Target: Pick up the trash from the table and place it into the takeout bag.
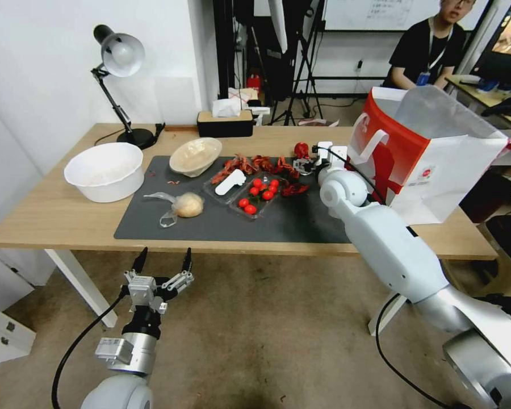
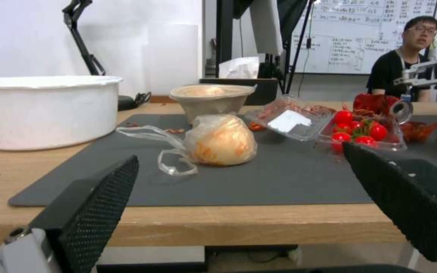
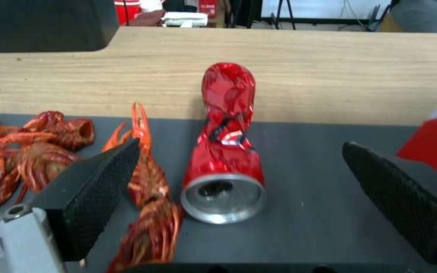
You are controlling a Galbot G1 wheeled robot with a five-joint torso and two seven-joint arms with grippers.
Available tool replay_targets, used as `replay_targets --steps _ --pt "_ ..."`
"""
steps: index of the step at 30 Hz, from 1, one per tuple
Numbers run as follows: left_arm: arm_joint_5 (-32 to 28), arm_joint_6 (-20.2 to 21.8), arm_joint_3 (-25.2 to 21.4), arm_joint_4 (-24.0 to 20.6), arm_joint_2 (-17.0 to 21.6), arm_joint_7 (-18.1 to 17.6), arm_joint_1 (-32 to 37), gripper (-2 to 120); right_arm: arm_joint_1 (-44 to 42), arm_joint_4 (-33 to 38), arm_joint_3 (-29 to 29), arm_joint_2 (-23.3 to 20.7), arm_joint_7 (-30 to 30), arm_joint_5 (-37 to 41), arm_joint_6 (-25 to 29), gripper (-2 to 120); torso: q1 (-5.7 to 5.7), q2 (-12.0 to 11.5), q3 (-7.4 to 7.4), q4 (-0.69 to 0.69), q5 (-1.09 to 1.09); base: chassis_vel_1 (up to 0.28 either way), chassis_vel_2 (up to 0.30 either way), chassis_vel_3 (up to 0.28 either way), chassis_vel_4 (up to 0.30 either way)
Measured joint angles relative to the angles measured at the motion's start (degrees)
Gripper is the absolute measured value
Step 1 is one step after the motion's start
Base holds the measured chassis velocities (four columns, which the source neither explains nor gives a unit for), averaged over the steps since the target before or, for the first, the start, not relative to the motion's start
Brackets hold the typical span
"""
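Now the right pincer (image 3: 241, 182) gapes wide around the crushed red can (image 3: 226, 151), whose lettering is unreadable; the left pincer (image 1: 163, 261) hangs open.

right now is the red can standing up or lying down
Lying down: the crushed red can rests on its side on the dark mat, its open end facing the open right hand.

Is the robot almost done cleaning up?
Not yet. Nothing is in a gripper. The right gripper is open around the can, which lies on the mat. The beige bowl and lump bag wait on the mat. The left gripper hangs open in front of the table. The bag's inside is hidden.
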Motion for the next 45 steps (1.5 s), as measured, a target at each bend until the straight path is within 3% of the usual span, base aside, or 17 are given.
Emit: replay_targets --steps 15,29,45 --pt "-0.1 0.0 -0.2 0.0 0.0 -0.1 0.0 100 5.8 -9.1 -2.3 2.3 -3.5 0.2 0.6 100 0.00 0.0 0.00 0.00 0.01 0.000 0.000 0.000 0.000" --pt "-0.1 0.0 0.0 0.4 0.0 -0.1 0.0 100 9.5 -18.0 -3.4 3.7 -9.9 -0.4 -2.4 100 0.00 0.0 0.00 0.00 0.00 0.000 0.000 0.000 0.000" --pt "-0.2 -0.1 0.1 0.8 0.2 -0.1 -0.3 100 11.0 -20.5 -3.7 4.4 -12.2 -1.5 -3.8 100 0.00 0.0 0.00 0.00 0.00 0.000 0.000 0.000 0.000"
